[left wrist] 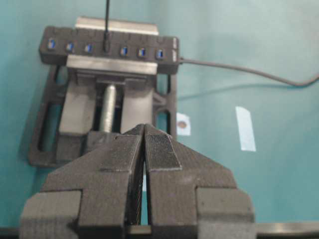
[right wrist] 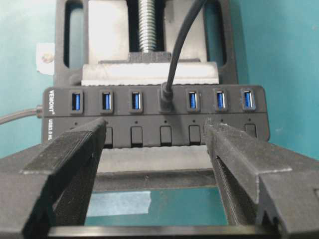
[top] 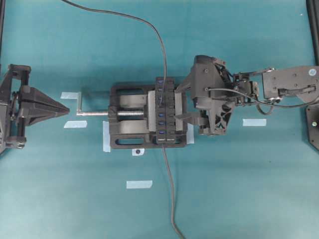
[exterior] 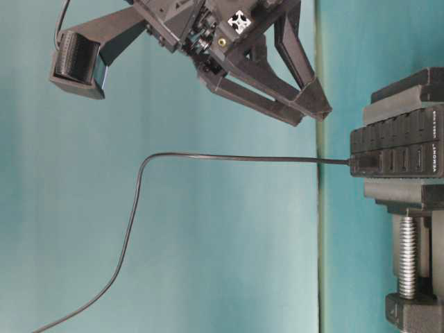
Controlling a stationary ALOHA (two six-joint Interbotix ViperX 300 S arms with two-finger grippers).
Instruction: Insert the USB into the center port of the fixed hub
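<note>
At the left edge of the matte teal surface (top: 239, 40), the left gripper (top: 64, 108) hovered with its jaws pressed together into a blunt black wedge; the left wrist view showed finely ribbed pads meeting face to face. Small pale-blue tape strips (top: 70, 95) were stuck flat just beside its tip.

In the middle of the surface stood the vise (top: 127, 137), a bulky black frame with a bright threaded silver screw (top: 94, 113) and a bent handle pointing left. The fixed hub (top: 166, 110), a long narrow black strip, sat clamped between the vise's smooth grey plates. A row of small blue-lined rectangular slots ran along it, with square black buttons (right wrist: 165, 134) alongside. The USB (right wrist: 166, 98), a small black plug, sat seated in the center port (right wrist: 166, 105), and its thin dark-grey cable (top: 144, 22) curved away toward the far edge of the surface. Another dark cable left the hub's end toward the near edge.

Just right of the hub, the right gripper (top: 185, 100) hovered with its jaws wide apart, holding nothing; the right wrist view showed its angular, layered plastic fingers (right wrist: 75, 149) framing the hub's button row.
</note>
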